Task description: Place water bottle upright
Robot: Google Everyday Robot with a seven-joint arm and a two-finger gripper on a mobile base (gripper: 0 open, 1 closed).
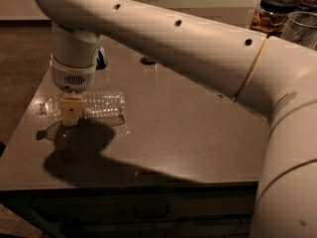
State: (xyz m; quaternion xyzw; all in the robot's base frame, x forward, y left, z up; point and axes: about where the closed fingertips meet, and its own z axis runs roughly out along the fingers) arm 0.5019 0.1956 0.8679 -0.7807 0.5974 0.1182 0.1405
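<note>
The water bottle [101,104] is a clear ribbed plastic bottle. It lies horizontal at the left of the grey table [188,133], cap end to the left, and seems a little above its own reflection. My gripper [70,114] comes down from the wrist onto the bottle's neck end. One tan finger [71,110] crosses in front of the bottle and the other is hidden behind it. The gripper looks shut on the bottle. No label band can be seen.
My arm [198,43] spans the view from the upper left to the right edge. A dark blue object [101,59] sits behind the wrist. A lidded jar [275,11] and a clear container [303,28] stand at the back right. A drawer front [148,212] runs below the table's near edge.
</note>
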